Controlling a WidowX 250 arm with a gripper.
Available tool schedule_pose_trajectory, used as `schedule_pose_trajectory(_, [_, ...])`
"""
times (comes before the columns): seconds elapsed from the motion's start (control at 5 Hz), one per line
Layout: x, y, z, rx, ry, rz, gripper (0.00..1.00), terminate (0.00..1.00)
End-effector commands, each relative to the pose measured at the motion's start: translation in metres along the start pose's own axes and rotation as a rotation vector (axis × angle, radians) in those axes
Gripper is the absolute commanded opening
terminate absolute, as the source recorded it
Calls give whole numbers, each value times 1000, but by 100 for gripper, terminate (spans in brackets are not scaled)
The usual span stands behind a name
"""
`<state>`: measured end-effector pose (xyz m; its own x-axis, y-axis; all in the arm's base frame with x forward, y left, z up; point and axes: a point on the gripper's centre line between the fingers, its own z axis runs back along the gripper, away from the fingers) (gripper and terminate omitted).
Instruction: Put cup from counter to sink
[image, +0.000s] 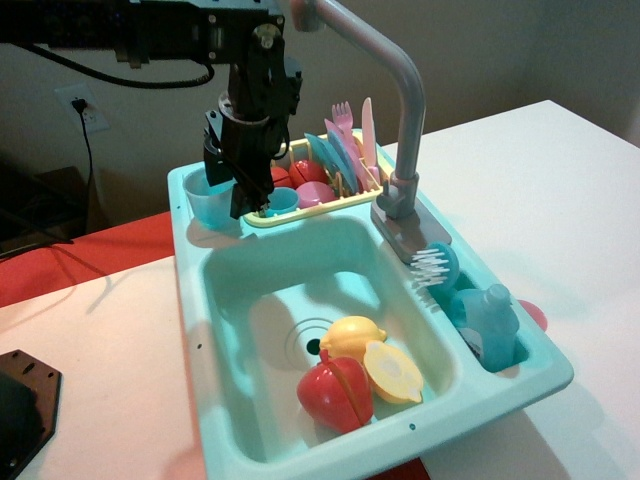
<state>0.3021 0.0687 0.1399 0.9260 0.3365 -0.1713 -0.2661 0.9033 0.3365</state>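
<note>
The translucent light-blue cup (208, 203) stands upright on the teal counter (183, 185), the back left corner of the sink unit. My black gripper (228, 192) hangs low at the cup's right side, between the cup and the yellow dish rack. Its fingers look spread: one fingertip (239, 207) reaches down just right of the cup, and the other is over the cup's rim. It holds nothing that I can see. The sink (240, 280) lies in front, a deep teal basin with a ringed drain (305, 342).
A toy lemon (352, 335), a lemon half (393, 372) and a red fruit (335, 394) lie in the basin. The yellow dish rack (300, 185) holds dishes and cutlery. The grey faucet (398, 120) arches over. A blue bottle (490, 322) and a brush (436, 265) sit on the right.
</note>
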Motion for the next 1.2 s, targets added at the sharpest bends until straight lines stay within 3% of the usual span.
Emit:
schedule_pose_trajectory(0.0, [-4,3,4,9,-47,30,0,0])
schedule_pose_trajectory(0.4, [-9,-3,7,1,-64,16,0,0])
schedule_pose_trajectory(1.0, [-4,-57,77,-66,-203,-93,0,0])
